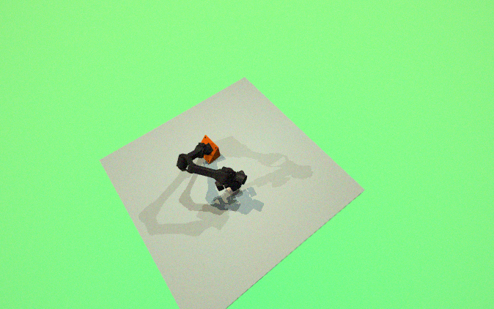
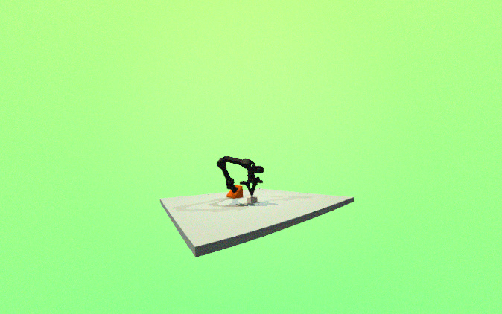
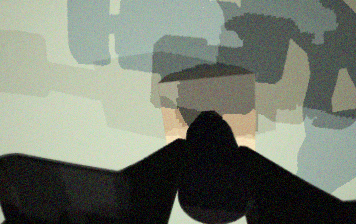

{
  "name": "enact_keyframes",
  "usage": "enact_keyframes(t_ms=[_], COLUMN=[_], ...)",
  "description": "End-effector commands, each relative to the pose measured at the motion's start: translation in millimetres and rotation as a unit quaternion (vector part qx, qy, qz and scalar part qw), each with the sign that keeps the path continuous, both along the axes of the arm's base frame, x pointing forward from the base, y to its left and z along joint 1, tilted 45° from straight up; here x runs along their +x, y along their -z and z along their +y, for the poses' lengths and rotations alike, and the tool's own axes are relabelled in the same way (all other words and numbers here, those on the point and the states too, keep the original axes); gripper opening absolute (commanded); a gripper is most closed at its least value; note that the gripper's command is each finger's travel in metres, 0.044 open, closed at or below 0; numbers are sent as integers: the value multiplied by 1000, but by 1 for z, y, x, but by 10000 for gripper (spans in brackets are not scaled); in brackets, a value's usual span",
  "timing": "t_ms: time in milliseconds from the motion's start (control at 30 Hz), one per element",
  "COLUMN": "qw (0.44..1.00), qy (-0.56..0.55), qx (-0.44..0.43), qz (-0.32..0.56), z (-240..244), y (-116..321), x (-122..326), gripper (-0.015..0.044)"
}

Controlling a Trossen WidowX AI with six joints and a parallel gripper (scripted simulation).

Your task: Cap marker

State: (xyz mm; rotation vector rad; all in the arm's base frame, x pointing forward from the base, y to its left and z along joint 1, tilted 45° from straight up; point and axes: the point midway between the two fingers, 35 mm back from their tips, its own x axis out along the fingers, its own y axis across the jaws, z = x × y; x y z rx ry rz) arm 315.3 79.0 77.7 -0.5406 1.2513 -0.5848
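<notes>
The pale, boxy holder block point(image 1: 233, 194) point(image 2: 252, 200) point(image 3: 245, 122) stands on the table under the arm's hand. My gripper point(image 2: 252, 195) point(image 3: 210, 150) points down, with its fingertips just above the block. It is shut on the black cap point(image 3: 212, 175), which shows between the two fingers in the wrist view. The cap is in front of the middle of the block there. The marker cannot be told apart: the cap and fingers hide it, so how far the cap sits over it cannot be seen. In the top view the hand hides the fingertips.
The arm's orange base point(image 1: 212, 154) point(image 2: 234, 192) stands on the pale square table point(image 1: 256, 249) point(image 2: 223, 223), behind the block in the exterior view. Several shadows of the arm fall across the table and block. Green background surrounds the table's edges.
</notes>
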Motion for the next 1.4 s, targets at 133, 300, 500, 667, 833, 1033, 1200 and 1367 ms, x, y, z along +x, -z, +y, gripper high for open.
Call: enact_keyframes(t_ms=[133, 300, 500, 667, 833, 1033, 1200, 1367], qw=[1000, 1000, 1000, 1000, 1000, 994, 994, 994], qy=[0, 0, 0, 0, 0, -77, -77, -77], qx=[0, 0, 0, 2, 1, -23, -23, -23], qz=[0, 0, 0, 1, 1, 72, 72, 72], z=[0, 0, 2, 40, 51, 45, 45, 45], y=[0, 0, -1, -39, -52, -46, -46, -46], x=[0, 0, 0, -11, -16, -14, -14, -14], gripper=[210, 341, 440, 440, 440, 282, 151, 20])
